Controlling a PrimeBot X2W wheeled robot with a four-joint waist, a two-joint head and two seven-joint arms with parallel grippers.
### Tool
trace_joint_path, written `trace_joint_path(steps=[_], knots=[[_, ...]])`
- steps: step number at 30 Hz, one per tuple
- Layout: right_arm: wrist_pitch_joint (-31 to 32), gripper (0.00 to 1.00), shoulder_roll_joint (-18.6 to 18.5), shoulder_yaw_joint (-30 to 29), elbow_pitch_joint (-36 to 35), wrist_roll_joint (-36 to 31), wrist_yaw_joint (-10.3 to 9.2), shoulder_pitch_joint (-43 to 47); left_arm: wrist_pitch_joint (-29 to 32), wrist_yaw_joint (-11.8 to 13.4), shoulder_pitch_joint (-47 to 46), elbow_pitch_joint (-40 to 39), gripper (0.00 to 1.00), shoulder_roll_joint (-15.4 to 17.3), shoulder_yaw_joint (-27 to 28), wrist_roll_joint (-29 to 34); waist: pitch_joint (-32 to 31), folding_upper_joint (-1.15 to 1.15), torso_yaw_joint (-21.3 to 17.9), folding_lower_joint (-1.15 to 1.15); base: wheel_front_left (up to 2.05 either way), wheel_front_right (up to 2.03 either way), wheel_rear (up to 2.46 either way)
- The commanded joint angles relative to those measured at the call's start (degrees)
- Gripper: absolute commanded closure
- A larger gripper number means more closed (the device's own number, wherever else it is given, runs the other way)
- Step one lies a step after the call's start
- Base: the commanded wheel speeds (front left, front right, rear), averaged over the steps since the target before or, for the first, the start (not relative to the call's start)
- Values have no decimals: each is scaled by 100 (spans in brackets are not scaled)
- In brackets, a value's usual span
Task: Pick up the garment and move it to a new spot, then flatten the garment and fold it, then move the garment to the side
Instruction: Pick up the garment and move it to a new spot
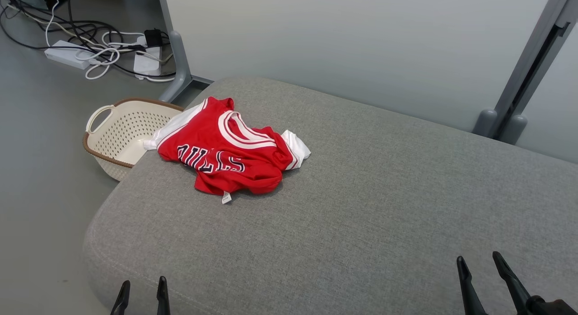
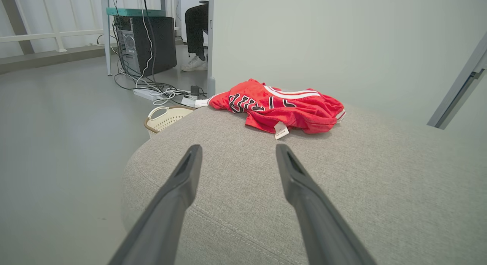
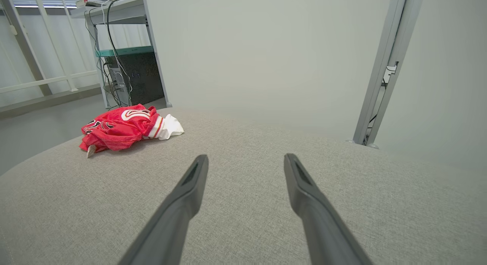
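Garment (image 1: 228, 150) crumpled in heap on grey cushion (image 1: 361, 206), just beside basket (image 1: 122, 134). My left gripper (image 1: 143, 283) and right gripper (image 1: 477, 258) both spread wide, empty, well apart from basket. Nothing done yet: pickup, flattening, folding, move aside all left

Your grey fabric bench (image 1: 361, 206) carries the red Bulls jersey (image 1: 226, 154), crumpled at the corner beside the basket (image 1: 122, 129).

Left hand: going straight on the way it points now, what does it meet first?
Probably the red shirt, at its near hem by the white tag. The open left hand sits low over the grey cushion, so it might graze that first; depth is unclear.
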Motion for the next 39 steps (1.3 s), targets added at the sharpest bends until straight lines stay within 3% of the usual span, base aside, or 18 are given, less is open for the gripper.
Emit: trace_joint_path(steps=[1, 8, 12, 17, 23, 32, 33, 34, 35, 39], knots=[[-24, 0, -30, -26, 22, 34, -1, 65, -8, -19, -60, 1, 0, 22, 18, -30, -24, 0, -28, 0, 0, 0, 0], [-24, 0, -29, -15, 11, -70, -1, 41, -8, -288, -797, 285, 0, 20, -134, 5, 185, 0, -544, 0, 0, 0, 0], [-24, 0, -30, -5, -26, -164, -1, -99, 13, -422, -1715, 1011, 0, 29, -288, 65, 460, 0, -936, 0, 0, 0, 0], [-23, 0, -30, 50, -147, -313, -1, -395, 586, -493, -3247, 2059, 0, 107, -319, -12, 1184, 0, -1431, 0, 0, 0, 0], [-24, 0, -30, 178, -161, -428, -1, -843, 1052, -438, -4874, 3433, 0, 507, -38, -186, 1994, 0, -1967, 0, 0, 0, 0], [-24, 0, -31, 339, -79, -398, -1, -1213, 1880, -524, -5767, 5329, 0, 1003, 59, -335, 2390, 0, -2584, 0, 0, 0, 0], [-24, 0, -32, 308, -79, -392, -1, -1208, 1901, -544, -5798, 5436, 33, 1003, 53, -353, 2390, 0, -2597, 0, 0, 0, 0], [-24, 0, -31, 290, -76, -382, -1, -1208, 1911, -558, -5826, 5530, 85, 1007, 36, -358, 2385, 0, -2606, 0, 0, 0, 0], [-24, 0, -30, 279, -64, -373, -1, -1199, 1910, -579, -5842, 5615, 100, 1022, -10, -331, 2366, 0, -2608, 0, 0, 0, 0], [-24, 0, -29, 228, 18, -342, -1, -1122, 1752, -614, -5907, 5801, 100, 1022, -165, -217, 2203, 0, -2531, 0, 0, 0, 0]])
